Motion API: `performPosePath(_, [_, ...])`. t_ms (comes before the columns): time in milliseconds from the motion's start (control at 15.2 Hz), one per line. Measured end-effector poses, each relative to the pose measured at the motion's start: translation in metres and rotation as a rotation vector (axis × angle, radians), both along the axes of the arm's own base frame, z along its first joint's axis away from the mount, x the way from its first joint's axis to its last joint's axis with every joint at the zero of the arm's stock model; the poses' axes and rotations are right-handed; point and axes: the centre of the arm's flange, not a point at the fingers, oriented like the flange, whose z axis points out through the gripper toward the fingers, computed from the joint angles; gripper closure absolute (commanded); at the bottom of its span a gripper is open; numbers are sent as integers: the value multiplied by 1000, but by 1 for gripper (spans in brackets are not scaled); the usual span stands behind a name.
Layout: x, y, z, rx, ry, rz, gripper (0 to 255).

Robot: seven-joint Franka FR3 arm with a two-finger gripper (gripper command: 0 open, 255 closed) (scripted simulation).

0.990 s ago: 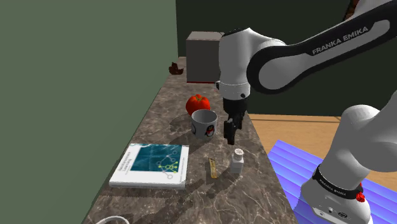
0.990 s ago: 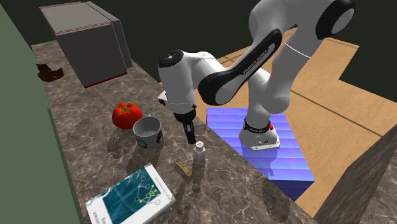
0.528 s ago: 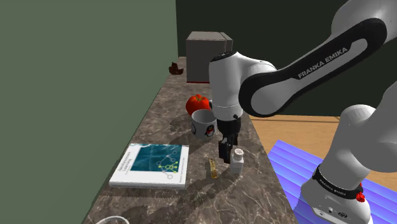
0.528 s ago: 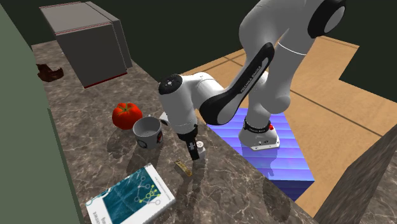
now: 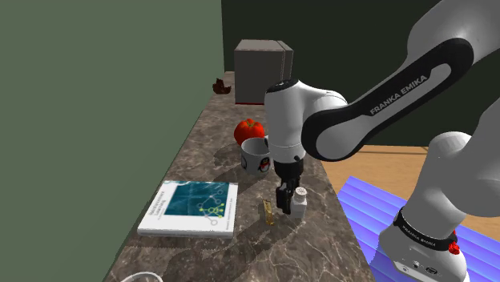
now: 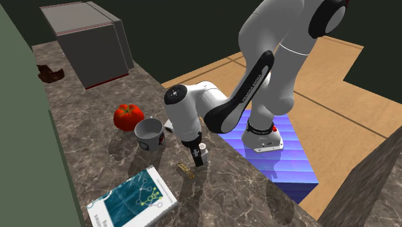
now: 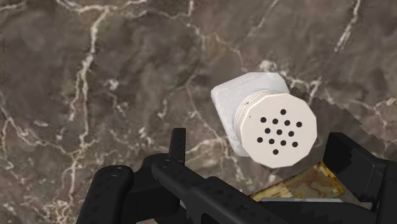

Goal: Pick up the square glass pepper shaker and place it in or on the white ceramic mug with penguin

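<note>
The gripper [image 7: 261, 141] is spread wide and low over the counter [image 5: 240, 248], pinching nothing. The shaker [image 7: 273, 127] stands upright just beside the gap between the two fingers [image 7: 179, 145]. Neither finger appears to touch it, and it sits closer to one than to the other. Seen from the side, the fingertips reach down past its white holed cap, roughly level with the body.

The step in hand is the grasp. To do it well, I judge the hand should shift sideways a little, so the shaker is centred in the gap. Otherwise the nearer finger meets it first and pushes or tips it. The body is square, so a slight turn of the wrist would probably let the pads close on two flat faces and not on corners. Grip the body below the cap. The cap is narrower and many-sided, and glass is likely to slip, so close firmly but not fast.

A small yellow-brown piece [image 5: 268, 211] lies just beside the gripper, opposite the shaker in the shoulder view. It must stay out of the closing fingers.

The mug [image 5: 256, 155] stands near the gripper, behind it in the shoulder view, mouth up. The lift has to clear its rim before moving across.
</note>
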Motion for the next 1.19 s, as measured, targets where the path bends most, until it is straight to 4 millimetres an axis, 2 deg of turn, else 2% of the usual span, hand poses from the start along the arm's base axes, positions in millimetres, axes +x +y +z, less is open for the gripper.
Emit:
performPosePath(198, [0,0,0,0,0,0,0])
performPosePath(264, [0,0,0,0,0,0,255])
performPosePath(924, [0,0,0,1,-1,0,255])
performPosePath(1188, [1,0,15,0,-1,0,255])
